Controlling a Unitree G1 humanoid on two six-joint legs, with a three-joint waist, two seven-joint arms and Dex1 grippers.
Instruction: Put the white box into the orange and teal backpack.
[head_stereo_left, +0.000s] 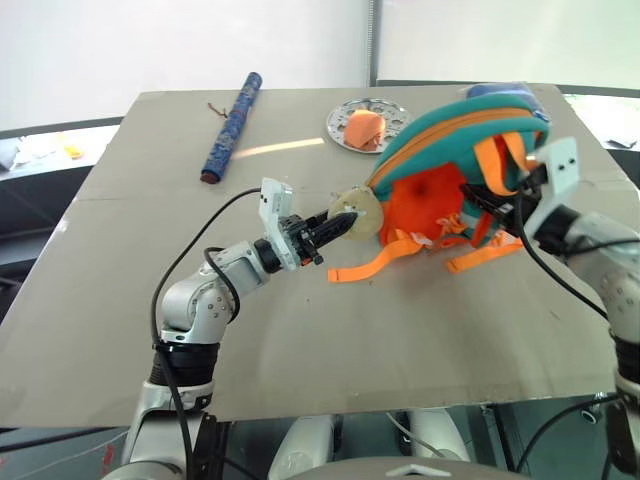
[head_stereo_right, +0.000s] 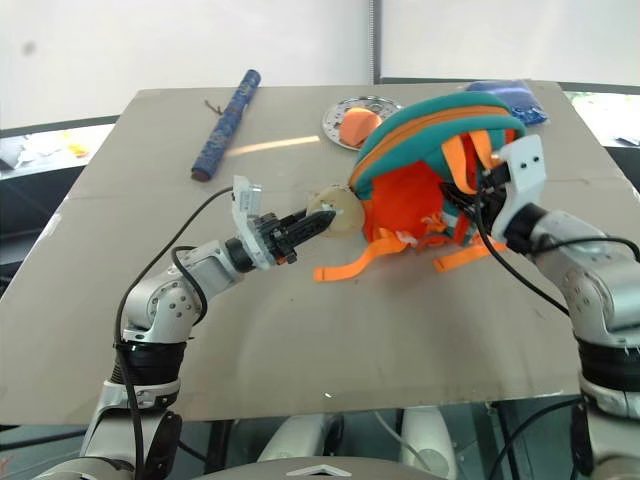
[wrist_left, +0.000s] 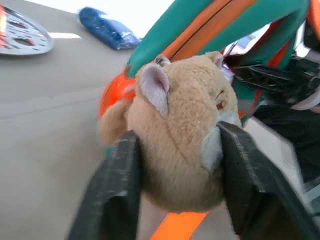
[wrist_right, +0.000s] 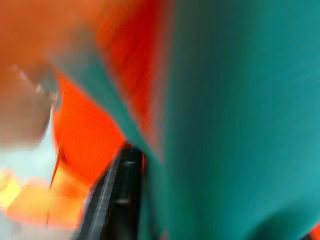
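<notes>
Backpack (head_stereo_left: 450, 165) mid-table, silver plate (head_stereo_left: 367, 125) behind, blue roll (head_stereo_left: 231, 126) far-left

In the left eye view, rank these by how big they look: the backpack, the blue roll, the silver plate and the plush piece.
1. The backpack, clearly largest.
2. The blue roll, long but thin.
3. The silver plate. It covers about as much of the picture as the roll, so that order is unsure.
4. The plush piece, smallest.

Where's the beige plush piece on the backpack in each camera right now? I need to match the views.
Left eye view: beige plush piece, centre, at the left hand.
Right eye view: centre, left of the orange and teal backpack.
Left wrist view: centre, between the fingers.
Right wrist view: cannot tell.
Shared landmark: silver plate.
</notes>
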